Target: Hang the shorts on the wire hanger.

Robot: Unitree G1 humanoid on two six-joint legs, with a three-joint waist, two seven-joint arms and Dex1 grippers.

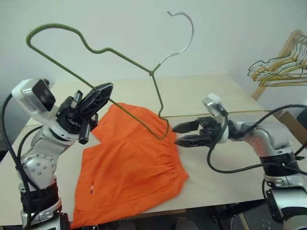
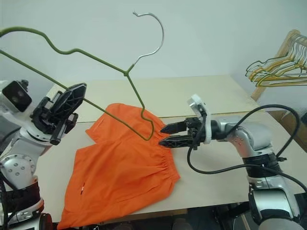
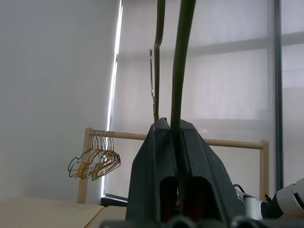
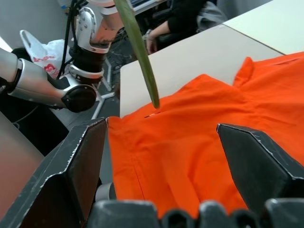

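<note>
Nearest me, the bright orange fabric shorts (image 1: 129, 165) lie spread flat on the pale beige table (image 1: 211, 96), one leg hanging over the near edge and the gathered waistband turned toward my right gripper (image 1: 185, 133). That gripper sits just beside the waistband, level with it, its two black fingers spread well apart and holding nothing. Its wrist view looks straight across the orange cloth between the open fingers and adds what the head views lack: a white plastic bag (image 4: 40, 47) and a seated person's dark sleeve (image 4: 183, 19) beyond the table edge.

My left gripper (image 1: 98, 98) is raised above the shorts' far corner, fingers pressed together on the thin olive-green wire hanger (image 1: 96, 48). I hold it by its long bottom bar, so the triangle stands tilted in the air, one rounded shoulder dipping close to the waistband near my right fingers, the silvery hook up against the wall. The left wrist view shows the wire (image 3: 183, 66) rising from the clamped fingers.

Farthest off, bunched yellow-gold hangers (image 1: 280, 64) hang on a wooden rail (image 3: 133, 136).
</note>
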